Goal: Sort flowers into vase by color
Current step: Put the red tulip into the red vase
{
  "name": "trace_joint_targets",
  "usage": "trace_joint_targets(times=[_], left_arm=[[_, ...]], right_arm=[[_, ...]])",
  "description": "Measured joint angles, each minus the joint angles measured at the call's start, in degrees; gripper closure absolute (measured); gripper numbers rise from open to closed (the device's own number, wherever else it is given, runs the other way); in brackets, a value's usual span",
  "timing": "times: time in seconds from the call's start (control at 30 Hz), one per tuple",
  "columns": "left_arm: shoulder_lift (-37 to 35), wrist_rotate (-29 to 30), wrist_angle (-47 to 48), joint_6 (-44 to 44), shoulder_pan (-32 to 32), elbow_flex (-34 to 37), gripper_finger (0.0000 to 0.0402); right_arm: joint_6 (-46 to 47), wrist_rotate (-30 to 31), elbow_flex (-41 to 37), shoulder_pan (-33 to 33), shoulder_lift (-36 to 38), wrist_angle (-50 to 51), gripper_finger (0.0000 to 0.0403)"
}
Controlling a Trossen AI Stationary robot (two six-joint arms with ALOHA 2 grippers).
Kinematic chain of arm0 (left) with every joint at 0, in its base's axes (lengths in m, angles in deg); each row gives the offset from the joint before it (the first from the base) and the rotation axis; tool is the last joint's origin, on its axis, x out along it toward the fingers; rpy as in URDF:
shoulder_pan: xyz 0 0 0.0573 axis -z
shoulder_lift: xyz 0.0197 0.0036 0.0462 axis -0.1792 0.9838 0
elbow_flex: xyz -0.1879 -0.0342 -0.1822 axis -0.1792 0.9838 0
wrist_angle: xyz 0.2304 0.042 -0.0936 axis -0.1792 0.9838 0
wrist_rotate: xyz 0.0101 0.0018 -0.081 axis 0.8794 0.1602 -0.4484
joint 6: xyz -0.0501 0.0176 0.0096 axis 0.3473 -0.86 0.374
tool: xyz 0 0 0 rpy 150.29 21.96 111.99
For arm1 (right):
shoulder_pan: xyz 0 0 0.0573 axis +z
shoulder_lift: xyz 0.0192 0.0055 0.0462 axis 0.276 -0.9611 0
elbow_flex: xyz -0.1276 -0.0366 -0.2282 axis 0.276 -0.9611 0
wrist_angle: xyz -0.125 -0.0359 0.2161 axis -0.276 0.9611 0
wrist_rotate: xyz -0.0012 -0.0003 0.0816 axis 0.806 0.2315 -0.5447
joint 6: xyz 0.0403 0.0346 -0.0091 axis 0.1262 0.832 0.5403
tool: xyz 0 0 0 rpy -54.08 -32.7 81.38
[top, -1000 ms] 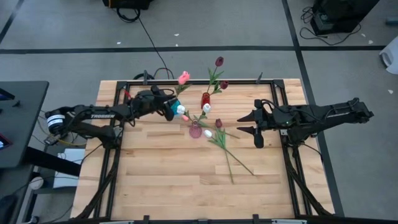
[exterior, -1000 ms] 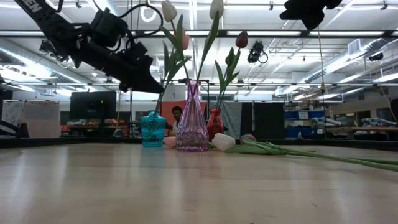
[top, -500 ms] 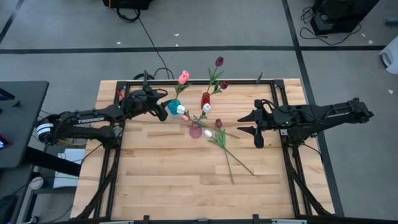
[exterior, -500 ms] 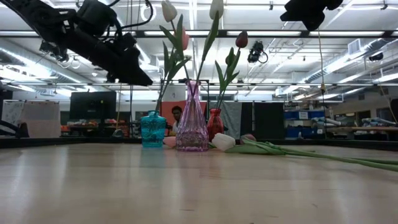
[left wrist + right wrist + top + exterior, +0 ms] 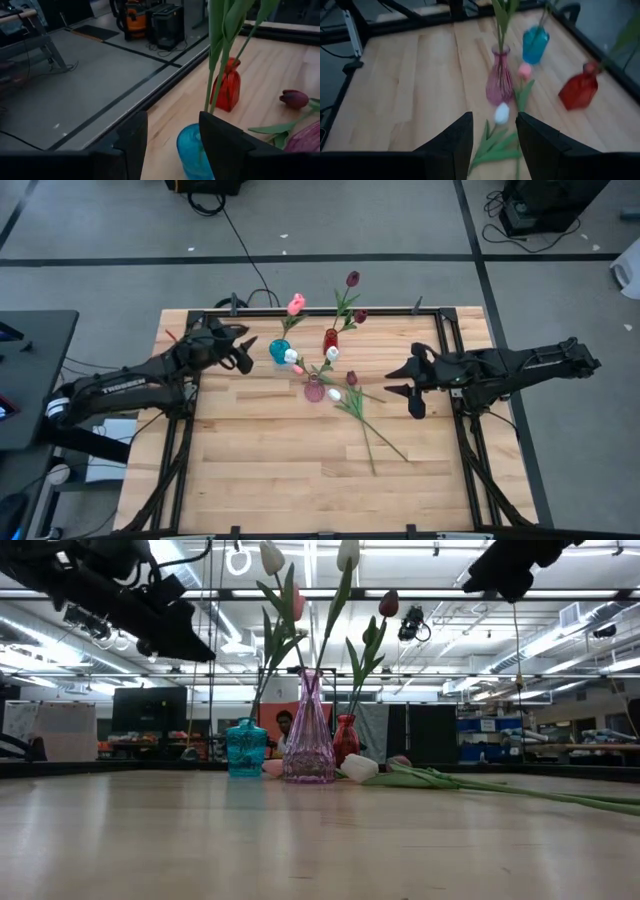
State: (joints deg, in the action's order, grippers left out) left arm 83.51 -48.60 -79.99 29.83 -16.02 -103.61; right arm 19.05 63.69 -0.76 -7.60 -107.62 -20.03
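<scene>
From above, the left gripper (image 5: 243,352) is hovering open and empty near the blue vase (image 5: 279,351); the right gripper (image 5: 400,380), fingers spread, is holding nothing. Loose flowers (image 5: 362,418) are lying diagonally, heads beside the pink vase (image 5: 314,390). In the low view, stems in the vases are standing upright, loose ones (image 5: 480,785) lying flat.
</scene>
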Motion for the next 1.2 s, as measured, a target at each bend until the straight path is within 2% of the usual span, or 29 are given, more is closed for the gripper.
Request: trace_joint_targets(times=[0.17,0.33,0.5,0.67,0.87,1.2], left_arm=[[-5.53,-0.08,-6.25,3.45,0.88,7.5,0.0218],[-8.61,-0.48,-12.57,7.83,3.29,12.98,0.0218],[-8.36,-0.46,-13.69,10.31,6.04,13.29,0.0218],[-8.36,-0.44,-21.97,12.29,8.08,13.29,0.0218],[-8.05,-0.44,-27.15,11.64,10.3,13.29,0.0218],[-6.83,-0.44,-27.55,11.46,11.14,13.29,0.0218]], right_arm=[[6.15,1.43,0.0,0.32,-2.41,4.1,0.024],[9.71,1.45,0.02,2.11,-11.33,3.5,0.024],[14.3,-1.24,0.02,2.82,-23.1,1.77,0.024],[20.88,-1.93,0.67,2.75,-31.74,0.59,0.0241],[22.79,-3.38,7.72,2.99,-41.52,5.69,0.0241],[27.4,-7.49,15.05,3.14,-53.03,9.92,0.0241]])
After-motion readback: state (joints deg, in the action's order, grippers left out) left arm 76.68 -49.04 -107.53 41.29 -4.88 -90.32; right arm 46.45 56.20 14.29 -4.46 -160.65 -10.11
